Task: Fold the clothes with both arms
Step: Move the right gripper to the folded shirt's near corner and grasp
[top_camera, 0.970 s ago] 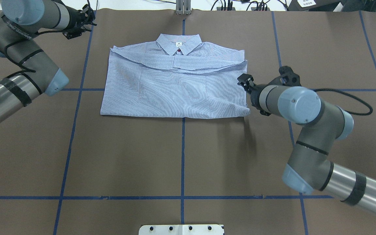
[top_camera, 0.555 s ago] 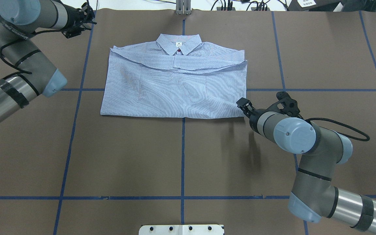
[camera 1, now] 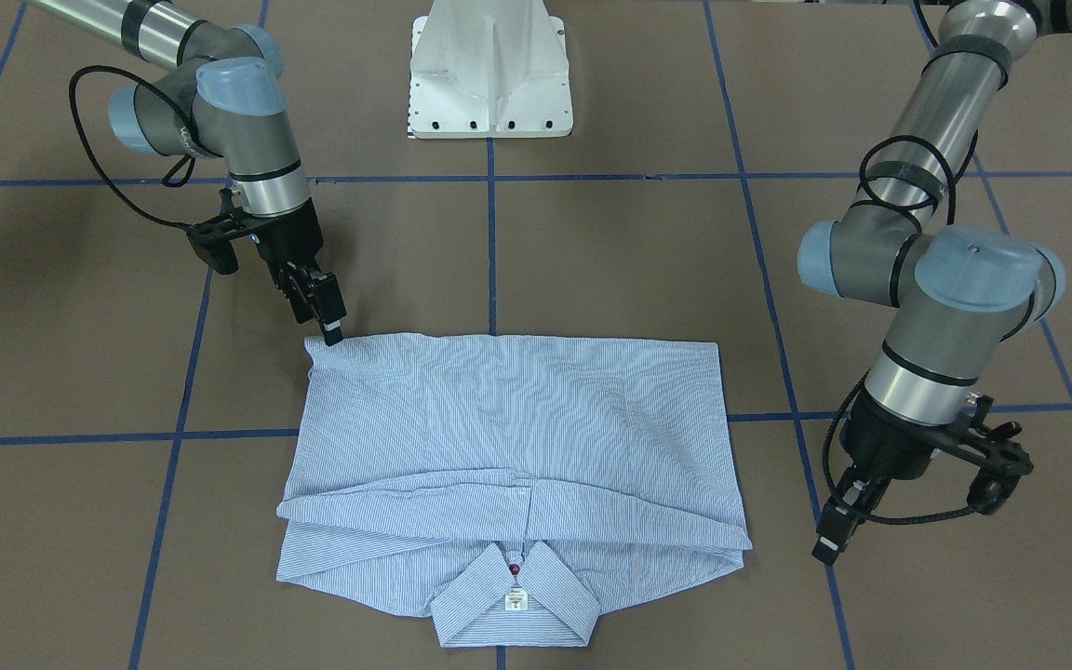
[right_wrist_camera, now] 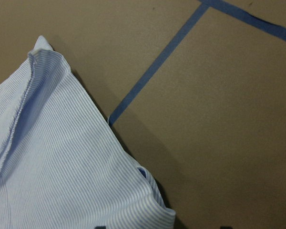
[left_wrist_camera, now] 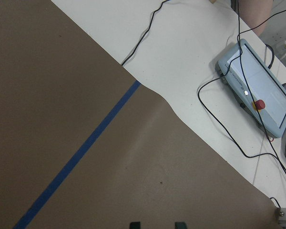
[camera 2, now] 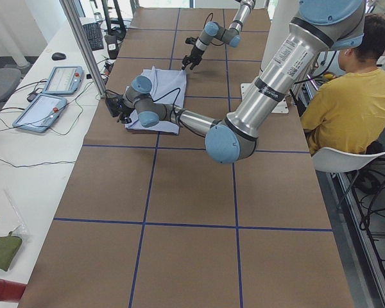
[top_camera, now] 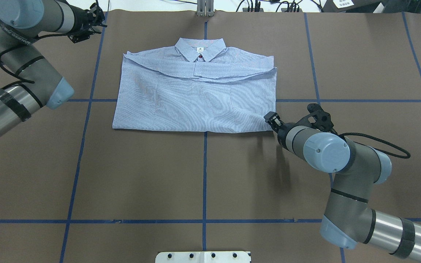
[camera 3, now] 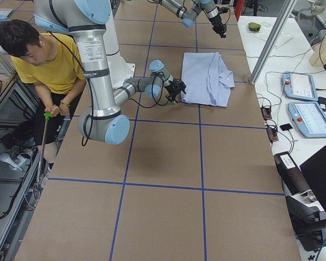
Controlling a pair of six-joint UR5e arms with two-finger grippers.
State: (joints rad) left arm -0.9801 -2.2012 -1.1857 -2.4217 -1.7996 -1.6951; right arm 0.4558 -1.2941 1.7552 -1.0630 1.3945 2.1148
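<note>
right tool (camera 1: 331,328): wide open at shirt (camera 1: 508,419) corner; left tool (camera 1: 829,549): ajar

open tabletop (top_camera: 141,175) spreads at 6 o'clock of the shirt (top_camera: 196,98); the right arm (top_camera: 325,151) crowds its 4 o'clock corner.

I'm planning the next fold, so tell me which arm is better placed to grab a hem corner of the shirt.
Right. The right pincer is at the shirt hem corner, jaws open in its wrist view. The left pincer hangs off the cloth near the collar end, over bare table.
</note>
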